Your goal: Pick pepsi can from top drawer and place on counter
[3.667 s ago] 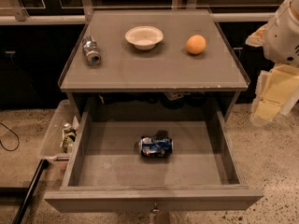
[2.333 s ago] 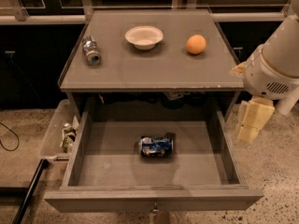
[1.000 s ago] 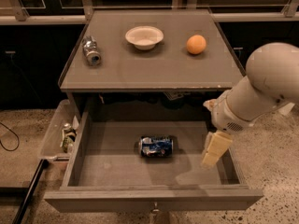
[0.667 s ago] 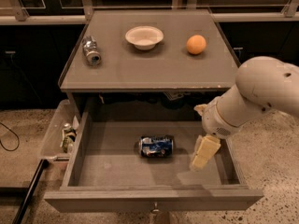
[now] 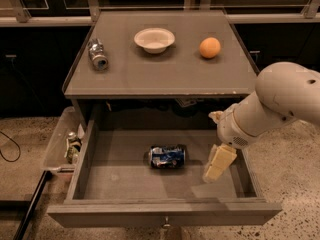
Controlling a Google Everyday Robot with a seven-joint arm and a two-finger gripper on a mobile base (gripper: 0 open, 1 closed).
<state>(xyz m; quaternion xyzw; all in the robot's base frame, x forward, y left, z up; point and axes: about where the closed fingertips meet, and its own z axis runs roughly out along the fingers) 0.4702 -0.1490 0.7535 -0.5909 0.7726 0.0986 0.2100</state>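
Note:
The pepsi can (image 5: 167,156) lies on its side near the middle of the open top drawer (image 5: 120,181), blue with white and red marks. My gripper (image 5: 218,163) hangs over the drawer's right part, a short way right of the can and apart from it. It holds nothing. The white arm reaches in from the right. The counter (image 5: 165,71) is the grey top above the drawer.
On the counter stand a plain silver can (image 5: 97,54) lying at the left, a white bowl (image 5: 155,39) at the back middle and an orange (image 5: 210,47) at the right. A clear plastic bin (image 5: 62,146) with small items sits left of the drawer.
My arm has swung in from the right and come down over the drawer, moving left toward the can. The can has not moved.

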